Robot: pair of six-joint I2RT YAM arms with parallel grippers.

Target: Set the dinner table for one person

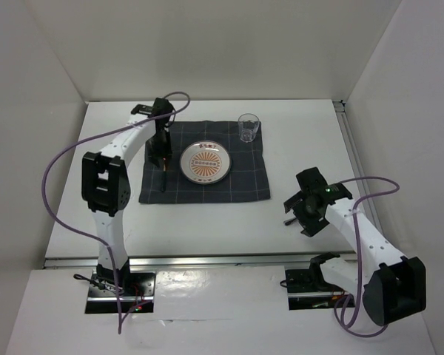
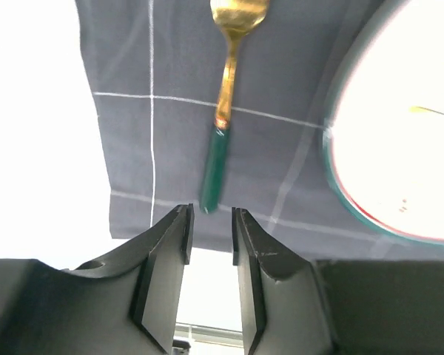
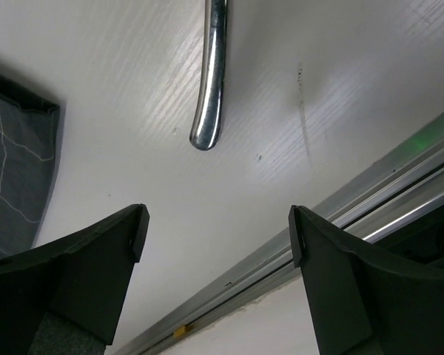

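The white dinner table [image 1: 207,229] carries a dark grey checked placemat [image 1: 244,181]. On the placemat are a white plate with an orange pattern [image 1: 205,162] and, at its far right corner, a clear glass [image 1: 249,128]. My left gripper [image 1: 161,157] hangs over the placemat's left part. In the left wrist view it [image 2: 211,222] is slightly open and empty, just behind a gold utensil with a green handle [image 2: 223,133] lying on the placemat left of the plate [image 2: 399,133]. My right gripper [image 1: 300,208] is wide open [image 3: 218,222] above the bare table, near a silver utensil handle [image 3: 213,81].
A metal rail [image 1: 207,259] runs along the table's near edge and shows close to my right gripper [image 3: 370,185]. White walls enclose the table at the back and sides. The placemat's corner [image 3: 15,148] lies left of the silver handle.
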